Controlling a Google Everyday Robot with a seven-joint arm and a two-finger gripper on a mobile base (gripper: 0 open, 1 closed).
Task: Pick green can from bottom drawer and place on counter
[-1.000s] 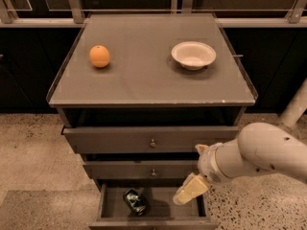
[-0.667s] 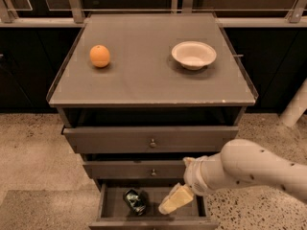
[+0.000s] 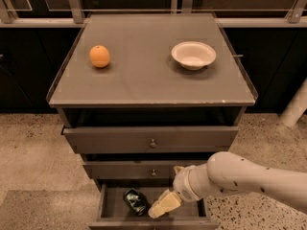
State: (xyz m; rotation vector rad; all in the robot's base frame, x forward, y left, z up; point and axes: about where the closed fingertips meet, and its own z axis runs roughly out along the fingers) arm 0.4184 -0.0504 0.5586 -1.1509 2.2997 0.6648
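The green can (image 3: 135, 201) lies dented on its side in the open bottom drawer (image 3: 112, 210), left of the middle. My gripper (image 3: 162, 206) hangs over the drawer just right of the can, its cream fingers (image 3: 166, 202) pointing down and left, a small gap from the can. The white arm reaches in from the lower right. The counter (image 3: 144, 80) is the grey-brown cabinet top above the three drawers.
An orange (image 3: 99, 56) sits on the counter's left side and a white bowl (image 3: 193, 54) on its right. The two upper drawers (image 3: 152, 139) with round knobs stand slightly pulled out. Speckled floor surrounds the cabinet; a dark railing runs behind.
My arm has swung left and lower, bringing the gripper from the drawer's right end to just beside the can. The can, orange and bowl have not moved.
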